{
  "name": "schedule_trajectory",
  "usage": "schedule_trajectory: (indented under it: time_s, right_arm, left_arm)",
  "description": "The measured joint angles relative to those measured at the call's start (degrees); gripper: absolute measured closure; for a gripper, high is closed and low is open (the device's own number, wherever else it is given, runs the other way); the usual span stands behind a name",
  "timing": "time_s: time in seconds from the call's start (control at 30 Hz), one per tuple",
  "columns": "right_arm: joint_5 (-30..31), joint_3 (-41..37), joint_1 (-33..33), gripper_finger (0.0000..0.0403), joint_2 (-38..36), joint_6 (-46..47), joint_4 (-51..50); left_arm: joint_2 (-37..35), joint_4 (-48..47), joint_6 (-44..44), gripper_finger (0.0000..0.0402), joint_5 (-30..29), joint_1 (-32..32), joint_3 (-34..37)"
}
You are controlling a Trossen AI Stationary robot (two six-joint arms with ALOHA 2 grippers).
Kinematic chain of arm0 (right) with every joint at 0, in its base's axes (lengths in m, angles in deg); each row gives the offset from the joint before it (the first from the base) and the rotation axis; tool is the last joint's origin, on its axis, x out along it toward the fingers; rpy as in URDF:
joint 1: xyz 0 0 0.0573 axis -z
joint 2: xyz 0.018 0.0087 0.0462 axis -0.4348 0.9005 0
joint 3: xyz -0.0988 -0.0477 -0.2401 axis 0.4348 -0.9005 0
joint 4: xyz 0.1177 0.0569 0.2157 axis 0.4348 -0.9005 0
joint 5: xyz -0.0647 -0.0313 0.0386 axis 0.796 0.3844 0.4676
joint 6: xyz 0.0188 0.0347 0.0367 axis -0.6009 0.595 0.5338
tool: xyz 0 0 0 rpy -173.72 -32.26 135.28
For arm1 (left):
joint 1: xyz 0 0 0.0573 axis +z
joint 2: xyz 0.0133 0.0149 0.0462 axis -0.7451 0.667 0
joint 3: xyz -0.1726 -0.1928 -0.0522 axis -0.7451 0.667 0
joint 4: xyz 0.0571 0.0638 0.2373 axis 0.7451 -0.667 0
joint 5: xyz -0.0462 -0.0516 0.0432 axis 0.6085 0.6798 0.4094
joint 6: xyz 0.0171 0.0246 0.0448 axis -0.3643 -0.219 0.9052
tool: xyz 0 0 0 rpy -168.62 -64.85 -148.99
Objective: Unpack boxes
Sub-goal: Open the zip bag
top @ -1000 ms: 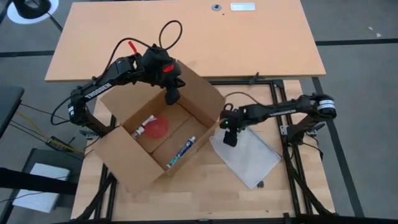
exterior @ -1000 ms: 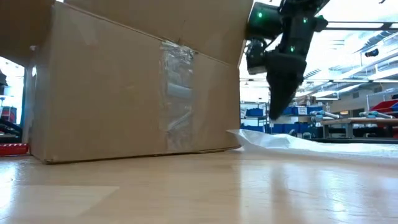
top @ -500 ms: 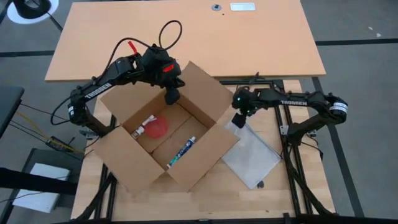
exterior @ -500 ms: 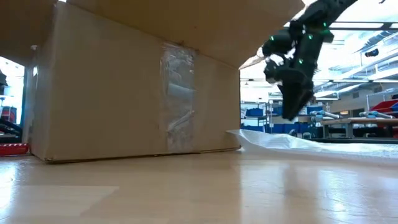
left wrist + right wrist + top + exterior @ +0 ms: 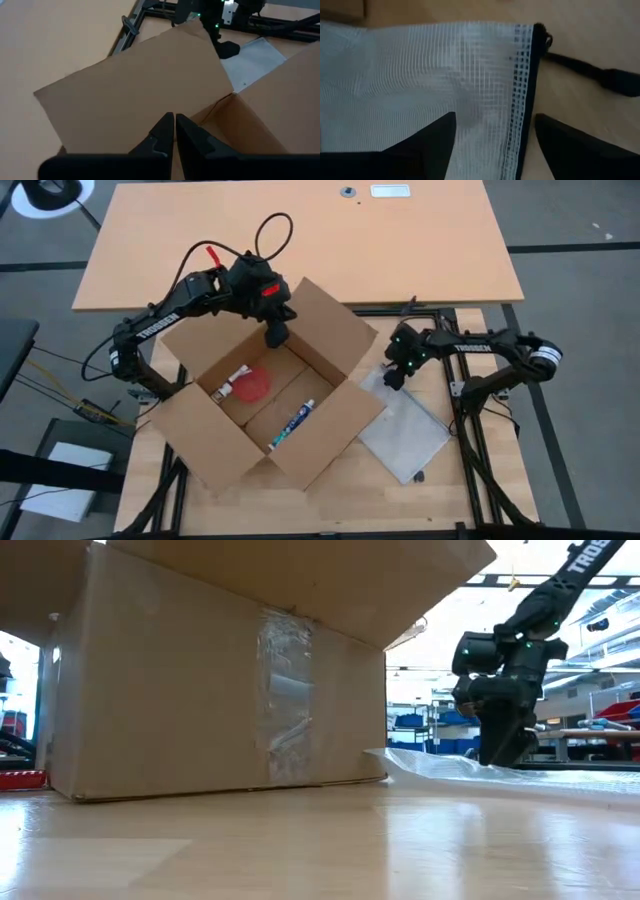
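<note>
Right wrist view shows the jaws of the right gripper [image 5: 492, 137] spread wide, with nothing between them, just above the mesh zipper pouch [image 5: 415, 80], at its dark zipper edge. In the high view this pouch [image 5: 405, 432] lies flat on the bench [image 5: 350, 500], beside the open cardboard carton [image 5: 265, 395], apart from it. The left gripper [image 5: 276, 332] has its jaws pressed together and empty, above the far flap of the carton [image 5: 135, 95].

Inside the carton lie a red round lid [image 5: 252, 384], a small white tube [image 5: 230, 385] and a tube of toothpaste [image 5: 292, 423].

I think one risk is the right flap: if the right arm goes straight to the inside, it may push this flap and shift the whole carton. The pouch is also thin and slippery, so a low pass could drag it.
</note>
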Motion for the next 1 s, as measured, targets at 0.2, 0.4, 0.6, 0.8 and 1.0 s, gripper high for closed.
schedule_trajectory:
  time_s: [0.2, 0.4, 0.6, 0.8, 1.0]
  right_arm:
    - [-0.4, -2.6, -1.0, 0.0205, 0.1, 1.0, 5.5]
    - [2.5, -2.7, -1.1, 0.0314, 0.6, -1.3, 6.2]
    - [4.4, -2.1, -1.2, 0.0392, 0.1, 0.6, 5.3]
    - [13.9, 4.9, -2.0, 0.0397, -5.3, -2.3, -5.8]
    - [17.5, 16.2, -2.3, 0.0399, -10.9, -4.2, -18.6]
  left_arm:
    - [0.0, 0.0, 0.0, 0.0374, -0.9, 0.0, 0.0]
    - [0.0, 0.0, 0.0, 0.0374, -1.8, 0.0, 0.0]
    - [0.0, 0.1, 0.0, 0.0374, -1.8, 0.0, 0.0]
    - [0.0, 0.4, 0.0, 0.0374, -1.7, 0.0, 0.0]
    - [0.0, 1.0, -0.3, 0.0374, -1.7, 0.0, 0.0]
